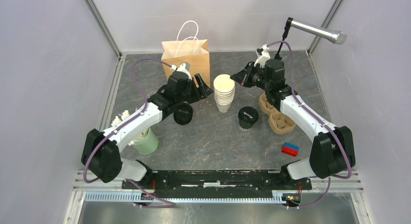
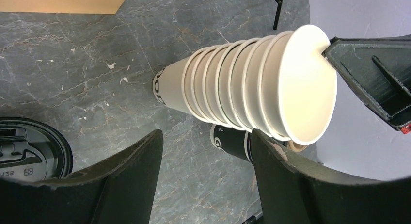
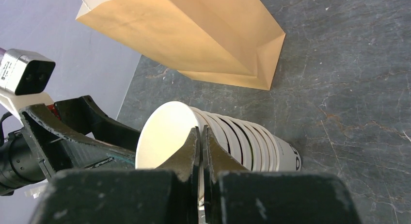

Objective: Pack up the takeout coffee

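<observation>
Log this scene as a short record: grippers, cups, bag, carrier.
left gripper: open, stack ahead, not touching
right gripper: shut on top rim of stack of lidless cream paper cups
coffee: dark paper cup with black lid, upright, ungripped
bag: brown paper bag, upright at back
carrier: brown pulp cup carrier, beside the dark cup

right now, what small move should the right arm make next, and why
Probably open the right gripper: its jaws look shut on the rim of the top cup, and the left gripper sits open beside the cup stack, not steadying it.
</observation>
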`<control>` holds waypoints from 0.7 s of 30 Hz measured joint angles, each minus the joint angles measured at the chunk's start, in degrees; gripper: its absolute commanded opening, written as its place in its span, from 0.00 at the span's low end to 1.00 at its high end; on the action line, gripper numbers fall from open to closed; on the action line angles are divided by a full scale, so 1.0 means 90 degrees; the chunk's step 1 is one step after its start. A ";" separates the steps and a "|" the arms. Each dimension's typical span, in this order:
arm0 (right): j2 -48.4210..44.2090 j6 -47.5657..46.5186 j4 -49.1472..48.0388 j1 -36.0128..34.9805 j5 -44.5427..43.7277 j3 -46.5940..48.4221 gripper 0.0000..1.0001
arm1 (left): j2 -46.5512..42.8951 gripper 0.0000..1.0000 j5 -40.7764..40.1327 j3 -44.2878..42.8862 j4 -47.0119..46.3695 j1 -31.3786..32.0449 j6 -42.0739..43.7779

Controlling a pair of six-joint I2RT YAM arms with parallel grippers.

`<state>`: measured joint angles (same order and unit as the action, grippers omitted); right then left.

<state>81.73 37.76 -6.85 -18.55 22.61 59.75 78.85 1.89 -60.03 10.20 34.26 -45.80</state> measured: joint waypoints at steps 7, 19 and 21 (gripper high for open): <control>-0.0019 0.0029 -0.0109 0.0029 0.0080 -0.0141 0.00 | 0.0153 0.73 0.0029 0.0000 -0.0342 0.0000 -0.0148; -0.0022 0.0007 -0.0141 0.0039 0.0070 -0.0155 0.08 | 0.0265 0.73 0.0172 0.0000 -0.0673 0.0000 -0.0318; -0.0022 -0.0070 -0.0131 0.0039 0.0029 -0.0155 0.21 | 0.0318 0.72 0.0192 0.0000 -0.0716 0.0000 -0.0330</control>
<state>81.54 37.12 -8.03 -18.20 22.87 58.35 81.71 3.62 -60.03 3.75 34.26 -48.77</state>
